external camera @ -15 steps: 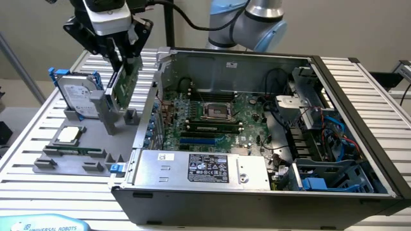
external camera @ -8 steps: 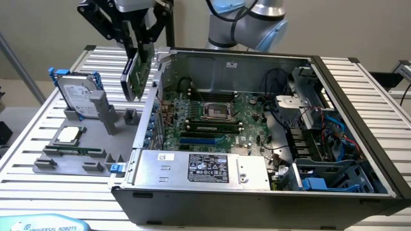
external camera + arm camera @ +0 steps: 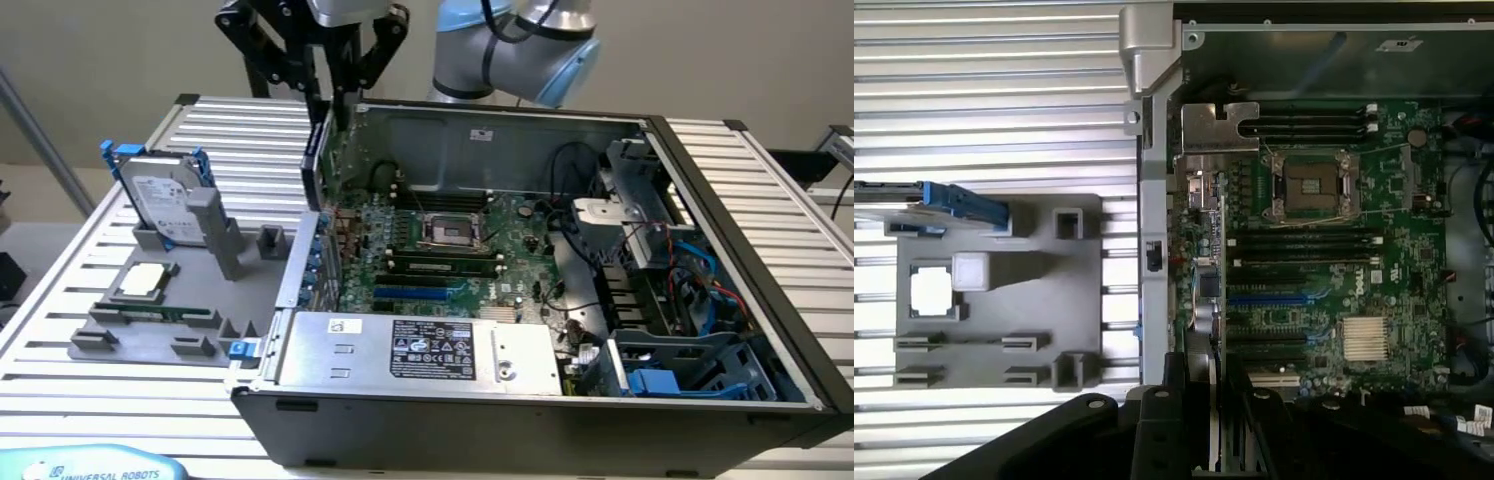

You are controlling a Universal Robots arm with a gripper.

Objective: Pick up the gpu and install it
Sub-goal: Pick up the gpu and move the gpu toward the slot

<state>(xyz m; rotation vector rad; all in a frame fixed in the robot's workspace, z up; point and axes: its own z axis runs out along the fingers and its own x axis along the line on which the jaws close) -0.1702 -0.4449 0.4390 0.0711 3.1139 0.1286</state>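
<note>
My gripper, exterior view's upper left, clamps the gpu on edge; I'd keep it square to the motherboard.

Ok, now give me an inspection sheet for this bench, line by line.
Surface: slatted metal table carrying an open PC case.
Job's things: gpu held upright over the case wall on the exterior view's left, not yet seated on the motherboard.
Clutter: grey fixture holding a hard drive and a chip.
Grippers: gripper shut on the gpu.
Cables: black, red and blue leads inside the case.
Surroundings: plain wall.
</note>
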